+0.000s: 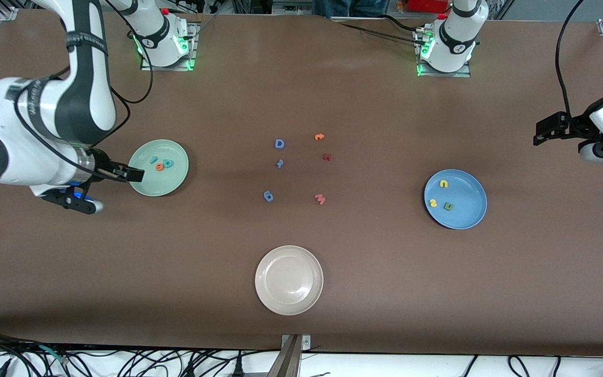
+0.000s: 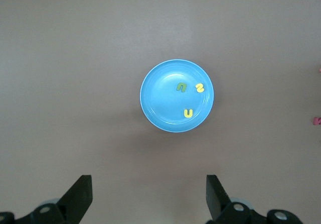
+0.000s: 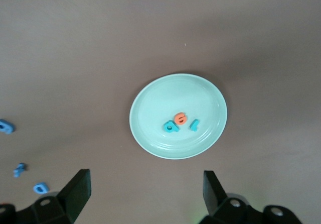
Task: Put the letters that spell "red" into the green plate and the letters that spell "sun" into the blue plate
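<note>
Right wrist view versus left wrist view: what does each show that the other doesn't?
Only the right wrist view: the green plate holding the teal r, orange e and teal d, plus the open right gripper.

Only the left wrist view: the blue plate holding s, u and n, plus the open left gripper.

Both: the brown table.

- The table (image 1: 301, 94) is lit evenly and fairly brightly from overhead.
- Soft, faint shadows are cast beside the green plate (image 3: 150, 133) and blue plate (image 2: 155, 113).
- A mild sheen is seen on the beige plate (image 1: 275, 293).
- The wrist views are slightly soft, with dimmer corners.
- Green lamps glow at both arm bases.
</note>
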Controlling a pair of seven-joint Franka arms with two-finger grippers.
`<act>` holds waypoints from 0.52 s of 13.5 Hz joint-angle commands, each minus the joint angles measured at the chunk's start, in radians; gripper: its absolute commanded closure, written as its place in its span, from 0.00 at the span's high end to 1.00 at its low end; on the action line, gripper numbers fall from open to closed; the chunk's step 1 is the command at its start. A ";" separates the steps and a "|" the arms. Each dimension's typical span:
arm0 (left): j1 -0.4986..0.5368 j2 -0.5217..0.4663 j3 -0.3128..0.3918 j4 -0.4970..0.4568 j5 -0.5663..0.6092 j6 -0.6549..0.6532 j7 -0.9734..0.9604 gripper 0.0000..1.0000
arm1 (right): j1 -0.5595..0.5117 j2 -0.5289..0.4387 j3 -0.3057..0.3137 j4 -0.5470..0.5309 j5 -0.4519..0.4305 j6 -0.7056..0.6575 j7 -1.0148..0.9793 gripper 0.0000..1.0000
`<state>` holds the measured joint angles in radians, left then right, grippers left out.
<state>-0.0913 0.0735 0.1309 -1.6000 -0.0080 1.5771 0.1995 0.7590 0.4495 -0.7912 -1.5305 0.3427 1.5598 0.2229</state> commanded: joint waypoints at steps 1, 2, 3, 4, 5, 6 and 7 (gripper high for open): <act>-0.004 0.012 0.007 0.028 -0.017 -0.023 0.021 1.00 | 0.002 0.012 -0.026 0.114 -0.013 -0.056 -0.022 0.99; -0.004 0.012 0.007 0.029 -0.017 -0.023 0.021 1.00 | 0.002 0.002 -0.031 0.136 -0.013 -0.056 -0.025 0.99; -0.004 0.014 0.007 0.029 -0.017 -0.023 0.020 1.00 | 0.002 -0.008 -0.036 0.142 -0.013 -0.056 -0.036 0.99; -0.004 0.014 0.007 0.029 -0.017 -0.022 0.020 1.00 | 0.002 -0.012 -0.046 0.144 -0.013 -0.056 -0.054 0.99; -0.004 0.014 0.007 0.029 -0.017 -0.022 0.020 1.00 | 0.002 -0.017 -0.066 0.151 -0.013 -0.056 -0.086 0.99; -0.004 0.014 0.007 0.029 -0.017 -0.023 0.020 1.00 | 0.002 -0.024 -0.083 0.155 -0.010 -0.056 -0.133 0.99; -0.004 0.014 0.007 0.029 -0.017 -0.022 0.020 1.00 | 0.002 -0.025 -0.089 0.155 -0.008 -0.055 -0.180 0.99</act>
<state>-0.0913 0.0742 0.1309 -1.5999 -0.0080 1.5766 0.2000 0.7592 0.4439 -0.8616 -1.3832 0.3410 1.5243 0.1195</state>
